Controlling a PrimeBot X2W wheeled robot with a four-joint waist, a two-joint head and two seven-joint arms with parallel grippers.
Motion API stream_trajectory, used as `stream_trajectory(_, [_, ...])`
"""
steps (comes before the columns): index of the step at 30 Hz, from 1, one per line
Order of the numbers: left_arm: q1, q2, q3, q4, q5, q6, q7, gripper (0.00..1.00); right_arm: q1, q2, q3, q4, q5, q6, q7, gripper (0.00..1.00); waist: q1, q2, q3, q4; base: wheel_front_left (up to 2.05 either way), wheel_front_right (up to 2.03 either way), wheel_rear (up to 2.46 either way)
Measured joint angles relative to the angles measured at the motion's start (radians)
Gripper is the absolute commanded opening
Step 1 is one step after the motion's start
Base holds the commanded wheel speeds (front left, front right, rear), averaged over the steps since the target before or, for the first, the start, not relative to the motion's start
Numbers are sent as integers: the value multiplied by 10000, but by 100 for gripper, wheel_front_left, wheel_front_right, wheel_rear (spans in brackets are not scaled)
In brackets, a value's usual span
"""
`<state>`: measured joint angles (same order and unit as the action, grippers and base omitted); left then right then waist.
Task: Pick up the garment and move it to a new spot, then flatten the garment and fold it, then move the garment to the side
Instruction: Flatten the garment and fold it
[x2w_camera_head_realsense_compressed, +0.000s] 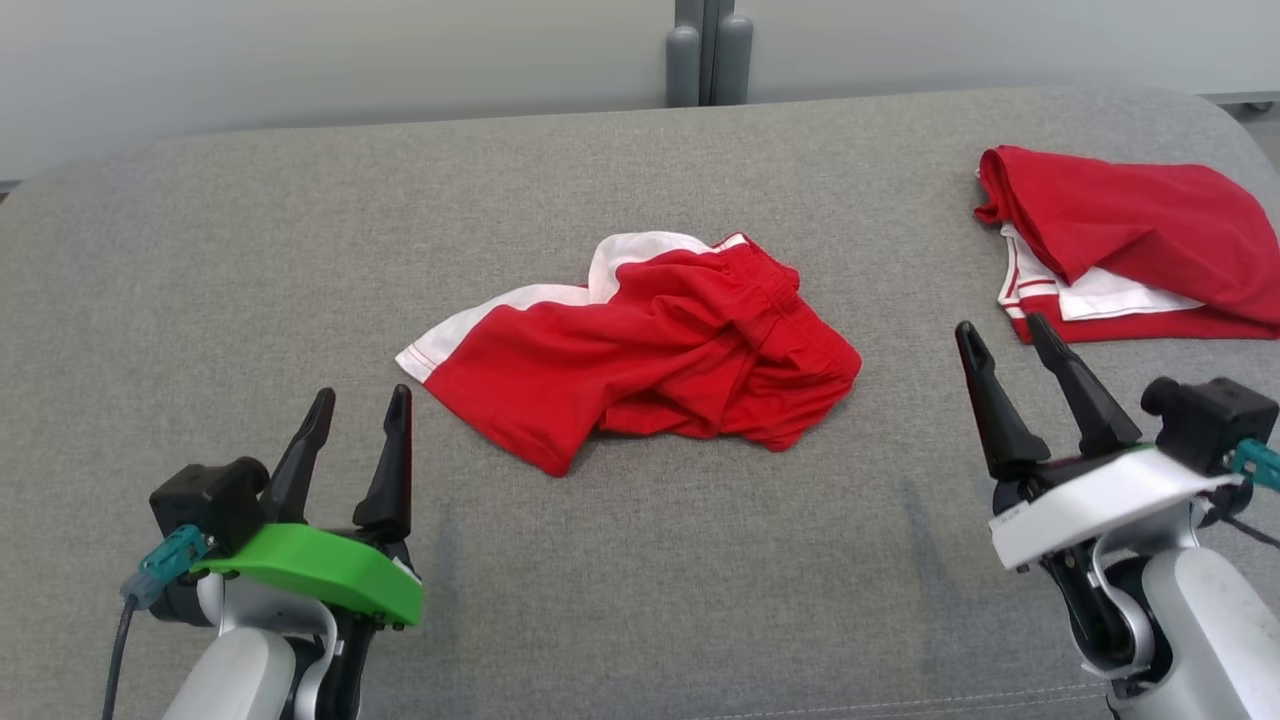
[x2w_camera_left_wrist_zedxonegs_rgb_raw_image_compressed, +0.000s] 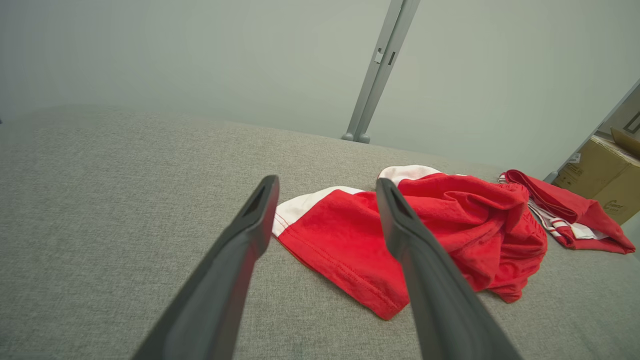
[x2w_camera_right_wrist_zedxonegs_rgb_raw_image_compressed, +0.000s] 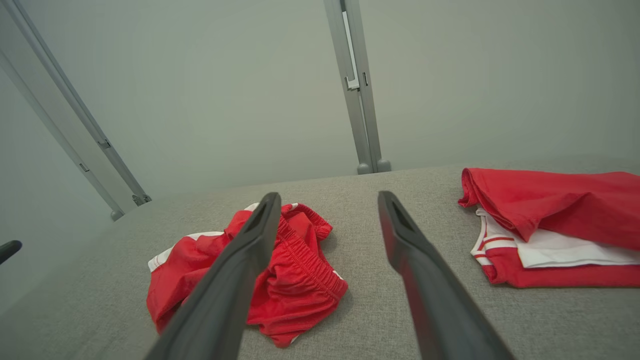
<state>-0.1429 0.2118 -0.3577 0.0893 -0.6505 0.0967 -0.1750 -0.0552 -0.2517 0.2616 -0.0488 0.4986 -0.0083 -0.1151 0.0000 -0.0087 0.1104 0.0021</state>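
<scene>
Garment (x2w_camera_head_realsense_compressed: 640, 350) crumpled, not yet lifted

Grey cushion (x2w_camera_head_realsense_compressed: 200, 250) holds it at its middle, folded red clothes (x2w_camera_head_realsense_compressed: 1130, 240) at the far right corner. Left gripper (x2w_camera_head_realsense_compressed: 360, 400) and right gripper (x2w_camera_head_realsense_compressed: 1000, 330) hover empty, jaws spread wide; best pinch two separate edges.

Soft, even light falls from above; nothing is dim and nothing glares. In the head view the weave of the grey table (x2w_camera_head_realsense_compressed: 200, 300) is sharp, and the left claw (x2w_camera_head_realsense_compressed: 362, 393) and right claw (x2w_camera_head_realsense_compressed: 1000, 325) each throw only a faint, pale streak of shadow on it. The red shorts (x2w_camera_head_realsense_compressed: 650, 350) cast a thin, soft shadow along their near edge. In the 2 wrist views the near fingers (x2w_camera_left_wrist_zedxonegs_rgb_raw_image_compressed: 240, 260) are blurred, the corners darken, the wall (x2w_camera_left_wrist_zedxonegs_rgb_raw_image_compressed: 150, 60) looks greenish, and a post (x2w_camera_right_wrist_zedxonegs_rgb_raw_image_compressed: 75, 135) leans at the edge from wide-angle distortion.
</scene>
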Motion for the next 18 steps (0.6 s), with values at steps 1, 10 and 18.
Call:
stream_trajectory(1, [-34, -4, -48, -48, 2, 0, 77, 100, -198, 17, 10, 19, 111, 50, 186, 100, 0, 0, 76, 11, 0, 0, 0])
stream_trajectory(10, [-817, 2, -337, -291, 2, -71, 516, 100, -1899, 27, -90, 562, 1124, 197, 1814, 100, 0, 0, 771, 214, 0, 0, 0])
stream_trajectory(18, [-1316, -81, -523, -316, 2, -205, 740, 100, -3778, -29, -228, 1440, 1814, 188, 3651, 100, 1, 0, 1406, 659, 0, 0, 0])
